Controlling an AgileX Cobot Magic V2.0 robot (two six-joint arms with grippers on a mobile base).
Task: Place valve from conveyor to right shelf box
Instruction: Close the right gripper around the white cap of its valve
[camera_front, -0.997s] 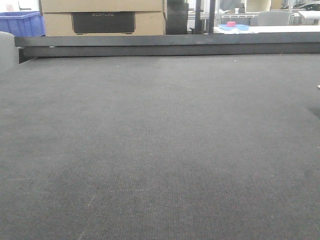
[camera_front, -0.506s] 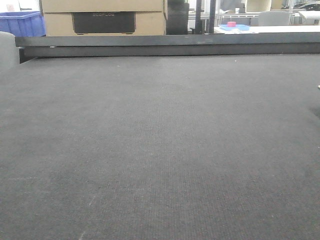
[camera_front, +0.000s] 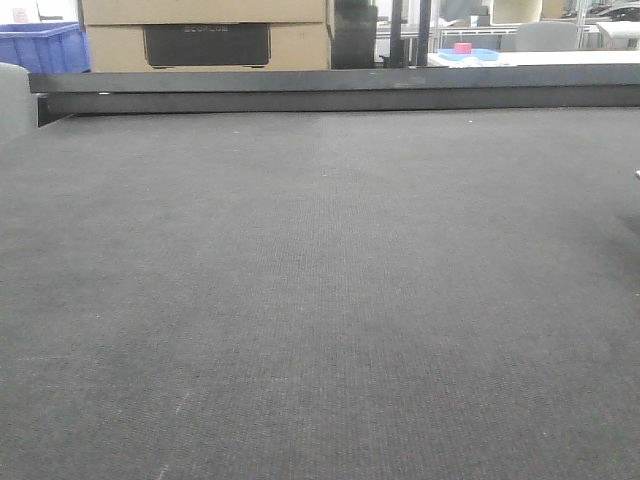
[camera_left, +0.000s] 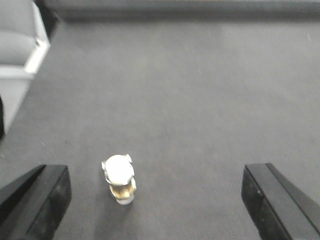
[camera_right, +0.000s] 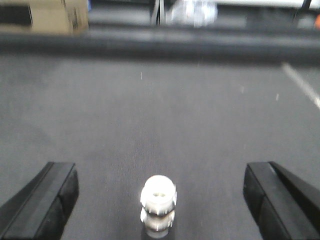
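Note:
The conveyor (camera_front: 320, 300) is a wide dark grey woven belt with a long black rail (camera_front: 340, 90) along its far edge. In the front view it carries no valve and neither gripper shows. In the left wrist view a valve (camera_left: 119, 177) with a white cap and brass body stands on the belt, left of centre between the fingers of my open left gripper (camera_left: 156, 197). In the right wrist view a silvery-white valve (camera_right: 158, 202) stands centred between the fingers of my open right gripper (camera_right: 160, 172). Neither gripper touches its valve. The right shelf box is out of view.
A light grey machine housing (camera_left: 20, 50) borders the belt's far left corner (camera_front: 14, 100). Behind the rail stand cardboard boxes (camera_front: 205, 35), a blue bin (camera_front: 40, 47) and a white table with a pink object (camera_front: 462, 48).
The front view has shifted very slightly upward; nothing on the belt looks different.

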